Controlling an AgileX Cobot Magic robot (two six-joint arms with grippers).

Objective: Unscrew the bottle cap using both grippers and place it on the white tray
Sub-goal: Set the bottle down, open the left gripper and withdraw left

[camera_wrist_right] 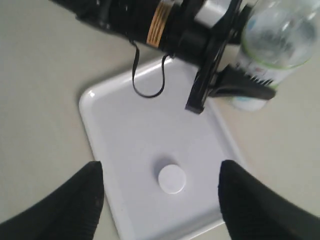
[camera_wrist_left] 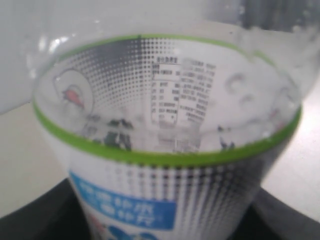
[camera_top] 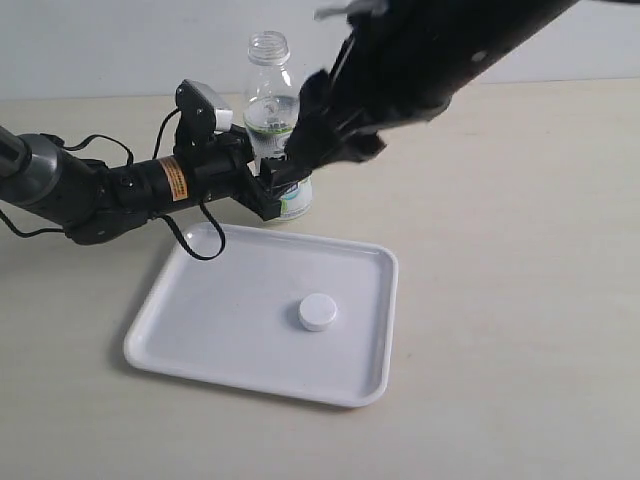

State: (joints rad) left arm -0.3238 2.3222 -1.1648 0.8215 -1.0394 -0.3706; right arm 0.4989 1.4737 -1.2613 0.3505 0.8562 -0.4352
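Observation:
The bottle (camera_top: 270, 100) stands upright and open-necked just behind the white tray (camera_top: 230, 310). My left gripper (camera_top: 275, 190) is shut on its labelled lower body. In the left wrist view the bottle (camera_wrist_left: 165, 100) fills the frame, with dark fingers (camera_wrist_left: 30, 215) at its sides. The bottle cap (camera_top: 317, 312) lies flat on the tray, right of its middle. My right gripper (camera_top: 318, 135) hangs above the tray's far edge beside the bottle. In the right wrist view the right gripper (camera_wrist_right: 160, 169) is open and holds nothing, with the bottle cap (camera_wrist_right: 171, 179) on the tray (camera_wrist_right: 130, 130) far below it.
The left arm (camera_top: 110, 185), with its orange label and looping cables, lies low across the table left of the bottle. One cable loop (camera_top: 200, 240) hangs over the tray's far left corner. Bare beige tabletop (camera_top: 520, 300) surrounds the tray.

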